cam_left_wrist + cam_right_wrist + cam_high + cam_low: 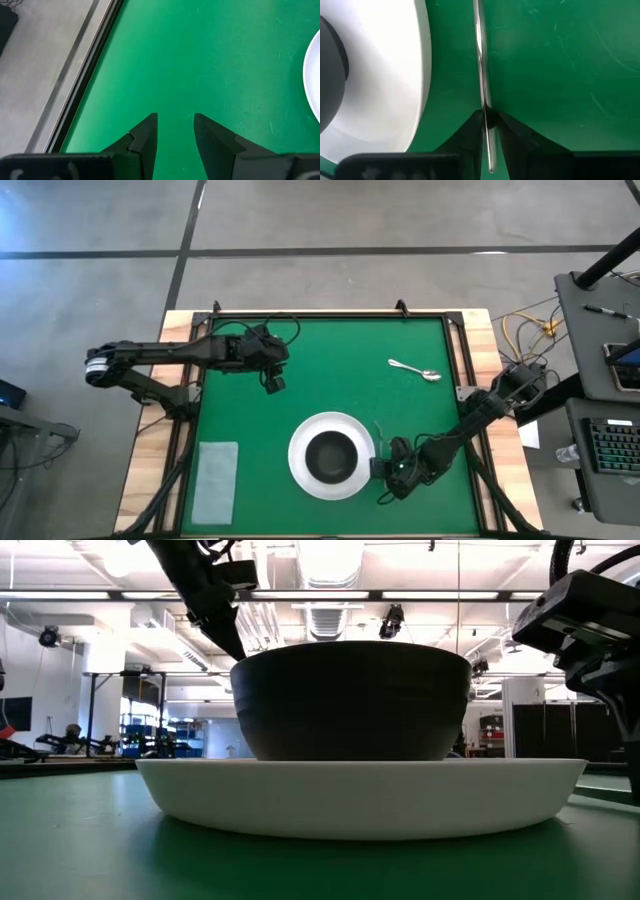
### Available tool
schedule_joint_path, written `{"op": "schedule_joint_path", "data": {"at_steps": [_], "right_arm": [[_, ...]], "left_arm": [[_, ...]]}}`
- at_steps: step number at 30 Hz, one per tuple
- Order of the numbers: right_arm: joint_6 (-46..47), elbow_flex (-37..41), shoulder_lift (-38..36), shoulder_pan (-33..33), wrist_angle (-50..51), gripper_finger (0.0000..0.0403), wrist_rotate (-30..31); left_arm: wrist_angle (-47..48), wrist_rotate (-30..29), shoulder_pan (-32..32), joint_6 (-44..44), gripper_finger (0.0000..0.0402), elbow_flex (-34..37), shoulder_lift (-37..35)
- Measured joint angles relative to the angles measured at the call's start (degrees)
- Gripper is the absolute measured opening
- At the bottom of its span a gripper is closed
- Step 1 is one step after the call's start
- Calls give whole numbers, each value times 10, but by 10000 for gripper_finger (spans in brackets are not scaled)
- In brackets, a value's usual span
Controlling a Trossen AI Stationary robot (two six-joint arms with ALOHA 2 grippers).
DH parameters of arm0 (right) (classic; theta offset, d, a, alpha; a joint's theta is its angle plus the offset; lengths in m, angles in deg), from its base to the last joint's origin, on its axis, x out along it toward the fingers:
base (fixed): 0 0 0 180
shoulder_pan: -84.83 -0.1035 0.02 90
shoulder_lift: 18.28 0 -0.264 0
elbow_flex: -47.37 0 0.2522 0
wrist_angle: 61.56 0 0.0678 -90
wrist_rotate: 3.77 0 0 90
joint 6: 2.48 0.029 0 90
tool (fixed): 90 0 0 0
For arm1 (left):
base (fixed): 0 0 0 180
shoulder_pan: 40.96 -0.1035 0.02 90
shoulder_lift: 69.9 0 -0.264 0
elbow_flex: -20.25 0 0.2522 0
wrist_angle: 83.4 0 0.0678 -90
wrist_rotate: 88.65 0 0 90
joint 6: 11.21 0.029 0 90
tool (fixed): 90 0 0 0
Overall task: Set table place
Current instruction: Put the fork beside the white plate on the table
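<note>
The right gripper [487, 122] stood narrowly parted around the slim silver fork [481, 60], lying at three o'clock of the round white plate [300, 465]; the grasp should finish before lifting straight away.

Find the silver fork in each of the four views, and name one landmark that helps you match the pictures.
High view: the fork lies on the green table just right of the white plate, at the right claw.
Low view: not in it.
Left wrist view: not in it.
Right wrist view: the fork runs up the middle, its handle between the right claw's fingers.
Shared landmark: the white plate, which shows in every view.
</note>
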Motion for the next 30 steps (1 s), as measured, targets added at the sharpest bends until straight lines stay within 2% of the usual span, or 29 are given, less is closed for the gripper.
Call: {"op": "schedule_joint_path", "data": {"at_steps": [12, 21, 30], "right_arm": [[-5, 4, 1, 0, 2, 14, -3], [-4, 8, 0, 0, -1, 10, -14], [-5, 12, 1, -12, -40, 9, 53]], "left_arm": [[-2, 0, 0, 0, 114, 0, 3], [-2, 0, 0, -1, 114, 0, 2], [-2, 0, 0, -1, 114, 0, 2]]}}
